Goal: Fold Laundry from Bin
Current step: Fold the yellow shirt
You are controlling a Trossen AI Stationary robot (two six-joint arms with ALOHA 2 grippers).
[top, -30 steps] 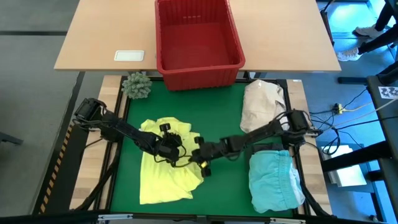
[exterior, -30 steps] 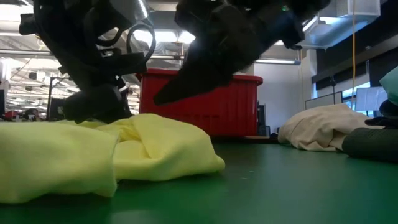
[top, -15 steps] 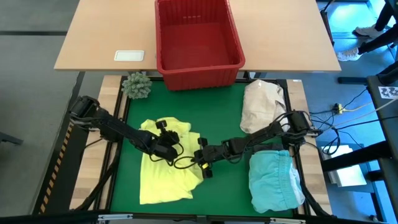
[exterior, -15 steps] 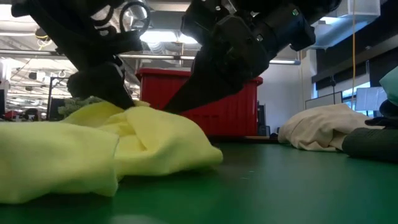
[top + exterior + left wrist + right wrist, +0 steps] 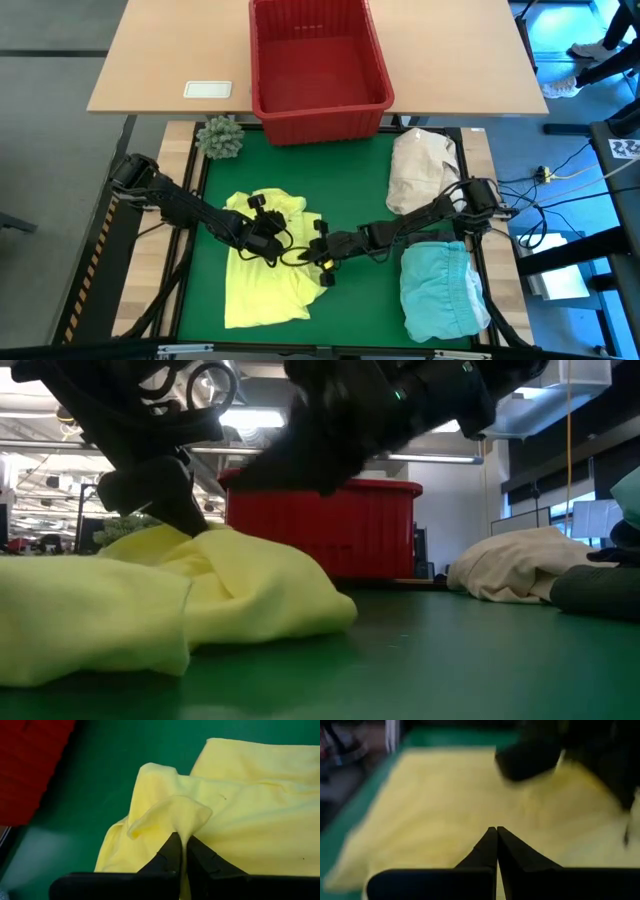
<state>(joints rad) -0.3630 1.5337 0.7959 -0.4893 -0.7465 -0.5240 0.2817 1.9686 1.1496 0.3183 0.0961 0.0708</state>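
Green mat on the desk: bare strip along the near edge in front of the yellow garment, plus open green between the arms and the red bin.

Turquoise garment sits at the near right corner, overhanging the mat's edge; cream bundle lies beyond it on the right.

Left claw is pressed together, pinching a raised fold of the yellow garment near its far right part. Right claw is also pressed together, low over the yellow garment's right edge; can't tell if any cloth sits between its tips.

The two claws are close, nearly meeting mid-mat. Spiky green ball at the far left corner.

Bin stands past the mat on the wooden desk, looks empty; its far rim is cut off in the high view. Low view: arms block only part of the bin's top edge.
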